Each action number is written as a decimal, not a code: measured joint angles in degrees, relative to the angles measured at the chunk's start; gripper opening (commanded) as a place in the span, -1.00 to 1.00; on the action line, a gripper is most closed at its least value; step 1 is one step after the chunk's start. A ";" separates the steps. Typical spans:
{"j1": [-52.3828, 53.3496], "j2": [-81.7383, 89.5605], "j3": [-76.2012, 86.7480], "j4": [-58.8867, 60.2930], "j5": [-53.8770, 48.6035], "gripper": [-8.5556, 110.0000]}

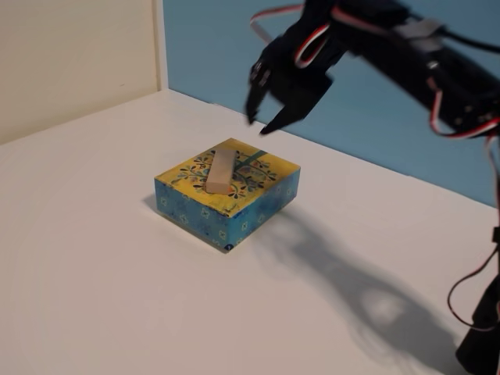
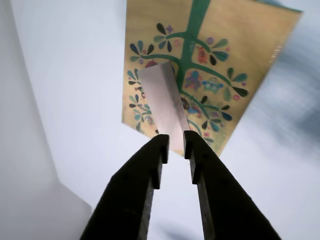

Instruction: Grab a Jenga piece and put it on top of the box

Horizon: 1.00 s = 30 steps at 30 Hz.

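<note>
The Jenga piece (image 1: pixel 221 172) is a pale wooden block lying flat on the yellow floral top of the box (image 1: pixel 262 197), toward its left half in the fixed view. My gripper (image 1: pixel 262 122) hangs in the air above and behind the box, clear of the block, with a narrow empty gap between its black fingers. In the wrist view the Jenga piece (image 2: pixel 165 100) lies on the box (image 2: pixel 245 50) just beyond my gripper (image 2: pixel 175 142), well below the fingertips (image 2: pixel 159 150).
The box stands on a white table (image 1: pixel 94 258) with open surface all round it. A cream wall (image 1: pixel 78 55) and a blue wall (image 1: pixel 211 47) rise behind. The arm's base and red cables (image 1: pixel 480 312) are at the right edge.
</note>
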 measured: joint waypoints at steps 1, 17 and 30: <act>0.09 1.23 0.00 0.97 0.00 -0.86; -1.14 46.32 52.73 -14.50 -4.04 -0.86; 2.02 63.28 90.97 -40.17 -4.04 -0.86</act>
